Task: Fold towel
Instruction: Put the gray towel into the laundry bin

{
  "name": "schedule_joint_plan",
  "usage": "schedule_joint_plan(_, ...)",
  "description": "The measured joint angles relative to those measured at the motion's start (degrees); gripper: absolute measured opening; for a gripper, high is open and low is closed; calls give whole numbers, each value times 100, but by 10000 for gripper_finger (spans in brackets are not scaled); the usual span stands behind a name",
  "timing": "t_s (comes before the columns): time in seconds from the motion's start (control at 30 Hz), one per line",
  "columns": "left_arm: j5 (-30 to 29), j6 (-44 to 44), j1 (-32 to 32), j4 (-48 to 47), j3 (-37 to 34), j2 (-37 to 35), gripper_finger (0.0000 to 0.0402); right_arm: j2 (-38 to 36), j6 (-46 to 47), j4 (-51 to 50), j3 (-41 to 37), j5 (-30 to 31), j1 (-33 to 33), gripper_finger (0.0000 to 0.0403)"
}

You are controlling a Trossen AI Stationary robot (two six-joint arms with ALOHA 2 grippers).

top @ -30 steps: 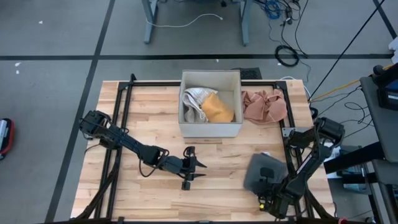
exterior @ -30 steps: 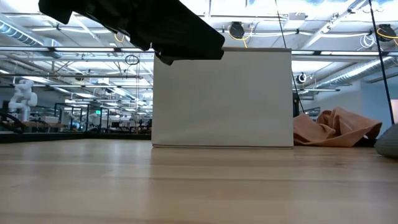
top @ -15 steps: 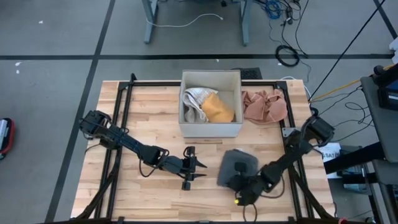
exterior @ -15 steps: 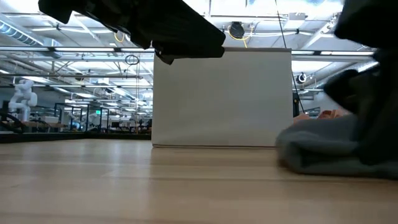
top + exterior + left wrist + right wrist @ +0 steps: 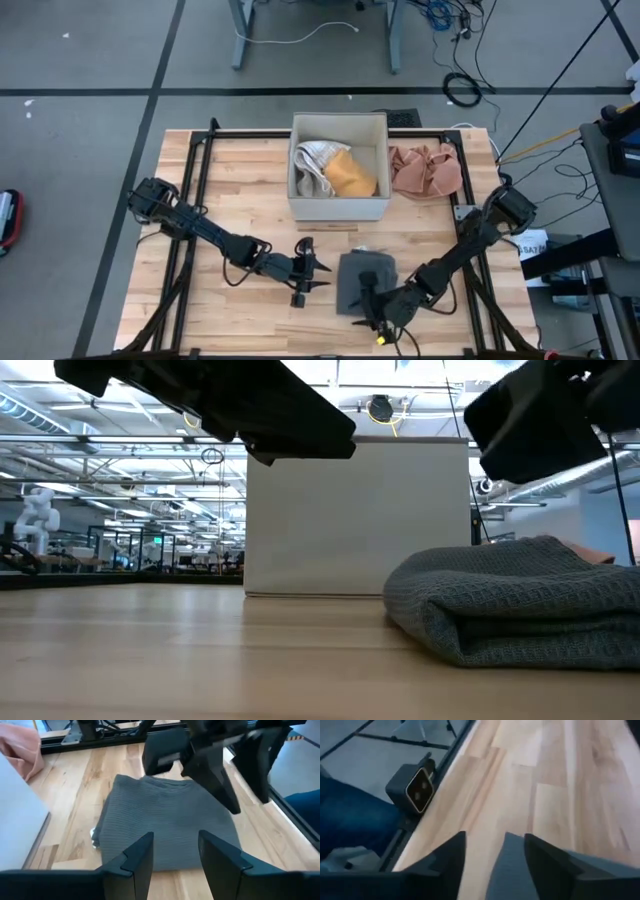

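A grey towel (image 5: 365, 278) lies folded in a thick pad on the wooden table, near the middle of its near edge. It also shows in the low view (image 5: 510, 600) and the left wrist view (image 5: 170, 820). My right gripper (image 5: 372, 304) hovers open just above the towel's near edge (image 5: 512, 867). In the low view the right gripper (image 5: 545, 420) stands clear of the cloth. My left gripper (image 5: 320, 272) is open a little to the left of the towel, pointing at it, with nothing between its fingers (image 5: 140, 865).
A white box (image 5: 338, 165) holding a white and an orange cloth stands at the far middle. A crumpled pink cloth (image 5: 425, 170) lies to its right. Black frame rails (image 5: 195, 200) run along the table's edges. There is bare wood on the left half.
My right gripper has swept from the table's near right corner toward the left, dragging the grey towel with it. It has let go and risen. The towel now lies still as a folded pad beside my left gripper.
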Motion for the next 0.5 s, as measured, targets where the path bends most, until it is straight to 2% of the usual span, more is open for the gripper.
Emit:
schedule_joint_plan(0.07, -44, 7, 17, 2, 0, 0, 161, -183, 390, -428, 63, 45, -5, 203)
schedule_joint_plan(0.17, -103, -18, 73, -32, 0, 0, 161, -497, 1189, -1399, 143, 113, -20, 219)
schedule_joint_plan(0.4, -114, -884, 483, -293, 4, 317, 161, -1069, 3404, -3634, 153, 108, 113, 206)
schedule_joint_plan(0.5, 88, -1430, 692, -294, 0, 592, 161, -1206, 4247, -4365, 153, 110, 234, 199)
